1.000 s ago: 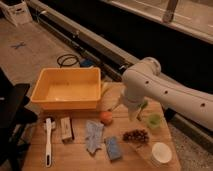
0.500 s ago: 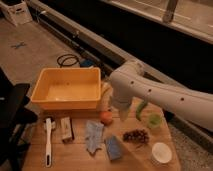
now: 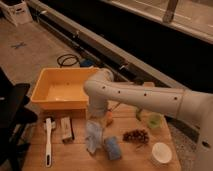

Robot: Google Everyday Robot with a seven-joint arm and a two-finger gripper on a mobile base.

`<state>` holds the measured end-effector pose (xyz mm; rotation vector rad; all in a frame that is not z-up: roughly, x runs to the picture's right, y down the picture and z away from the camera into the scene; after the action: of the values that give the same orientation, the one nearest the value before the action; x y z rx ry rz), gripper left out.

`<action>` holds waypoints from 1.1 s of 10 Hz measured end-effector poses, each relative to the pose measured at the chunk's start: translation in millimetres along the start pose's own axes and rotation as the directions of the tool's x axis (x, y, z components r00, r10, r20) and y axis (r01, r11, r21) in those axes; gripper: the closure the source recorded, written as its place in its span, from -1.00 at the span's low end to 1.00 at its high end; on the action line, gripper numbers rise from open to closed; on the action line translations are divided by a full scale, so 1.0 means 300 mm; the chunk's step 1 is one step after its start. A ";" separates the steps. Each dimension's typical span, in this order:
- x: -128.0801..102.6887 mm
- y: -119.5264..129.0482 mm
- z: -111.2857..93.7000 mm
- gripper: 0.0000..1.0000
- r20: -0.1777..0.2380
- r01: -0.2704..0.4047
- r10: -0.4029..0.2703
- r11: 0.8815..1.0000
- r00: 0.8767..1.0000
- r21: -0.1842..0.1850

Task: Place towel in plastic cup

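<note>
A crumpled grey-blue towel [image 3: 92, 138] lies on the wooden table [image 3: 75, 157], left of centre. My gripper [image 3: 95, 121] hangs from the white arm [image 3: 135, 96] straight down over the towel's top edge, well above it. A green translucent plastic cup [image 3: 154, 121] stands at the right of the table, about a third of the table's width from the towel. The arm hides part of the table behind the gripper.
A yellow bin [image 3: 62, 90] stands at the back left. Next to the towel lie a blue sponge [image 3: 113, 148], an orange object [image 3: 108, 118], dark grapes [image 3: 136, 135], a white bowl [image 3: 161, 153], a small box [image 3: 66, 129] and a white brush [image 3: 48, 141].
The arm has swung left and down. The gripper has moved from near the table's middle right to over the towel.
</note>
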<state>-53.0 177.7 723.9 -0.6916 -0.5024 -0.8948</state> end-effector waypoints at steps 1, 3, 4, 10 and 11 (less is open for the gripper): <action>-0.018 -0.001 0.052 -0.30 0.030 0.021 -0.020 1.000 0.999 -0.019; -0.042 0.006 0.116 -0.30 0.079 0.042 -0.038 0.998 0.996 -0.052; -0.049 0.017 0.137 -0.30 0.105 0.049 -0.043 0.997 0.994 -0.061; -0.046 0.011 0.144 -0.30 0.106 0.058 -0.049 0.995 0.993 -0.077; -0.050 -0.008 0.175 -0.30 0.117 0.074 -0.064 0.993 0.991 -0.089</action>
<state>-69.2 222.8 750.5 -0.8178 -0.5915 -0.9522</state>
